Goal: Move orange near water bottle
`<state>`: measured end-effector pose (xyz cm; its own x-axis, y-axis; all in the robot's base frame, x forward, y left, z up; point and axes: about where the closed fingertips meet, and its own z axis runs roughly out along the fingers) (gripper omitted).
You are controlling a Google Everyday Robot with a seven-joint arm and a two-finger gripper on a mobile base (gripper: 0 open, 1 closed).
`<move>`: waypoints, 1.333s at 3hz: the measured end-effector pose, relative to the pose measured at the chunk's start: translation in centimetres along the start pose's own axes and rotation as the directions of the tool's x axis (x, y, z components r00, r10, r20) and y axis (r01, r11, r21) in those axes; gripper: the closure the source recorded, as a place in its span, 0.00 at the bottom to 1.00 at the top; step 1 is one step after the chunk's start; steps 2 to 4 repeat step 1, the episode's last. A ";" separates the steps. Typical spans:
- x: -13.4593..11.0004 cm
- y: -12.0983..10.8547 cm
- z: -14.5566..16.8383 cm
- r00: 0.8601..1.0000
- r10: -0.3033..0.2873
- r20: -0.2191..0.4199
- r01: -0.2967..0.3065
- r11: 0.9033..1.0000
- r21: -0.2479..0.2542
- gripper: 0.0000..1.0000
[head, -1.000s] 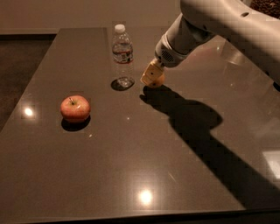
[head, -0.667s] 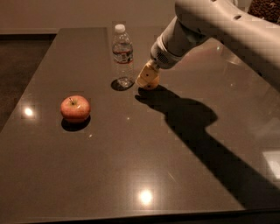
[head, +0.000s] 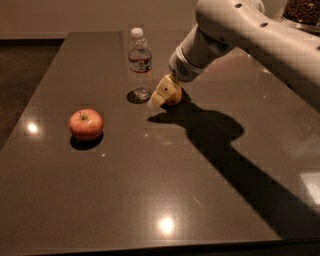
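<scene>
The orange [head: 175, 95] sits between the pale fingers of my gripper [head: 167, 96], low over the dark table [head: 150, 190] or on it; I cannot tell which. One finger [head: 158, 96] covers its left side. The gripper is open around the orange. The water bottle [head: 140, 61], clear with a white cap and a white-blue label, stands upright just to the left of the gripper, a small gap away. My white arm [head: 240, 35] reaches in from the upper right.
A red-and-yellow apple [head: 86, 123] with a stem lies at the left of the table. A bowl of dark contents [head: 302, 10] stands at the top right corner. The arm casts a broad shadow [head: 235, 160] across the table's right half.
My gripper has moved left and slightly down with the orange in it, closer to the water bottle. The bottle and the apple have not moved.
</scene>
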<state>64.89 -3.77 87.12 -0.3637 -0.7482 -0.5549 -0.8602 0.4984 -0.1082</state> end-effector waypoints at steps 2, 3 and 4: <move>0.0 0.0 0.0 1.000 0.000 0.000 0.000 1.000 0.000 0.00; 0.0 0.0 0.0 1.000 0.000 0.000 0.000 1.000 0.000 0.00; 0.0 0.0 0.0 1.000 0.000 0.000 0.000 1.000 0.000 0.00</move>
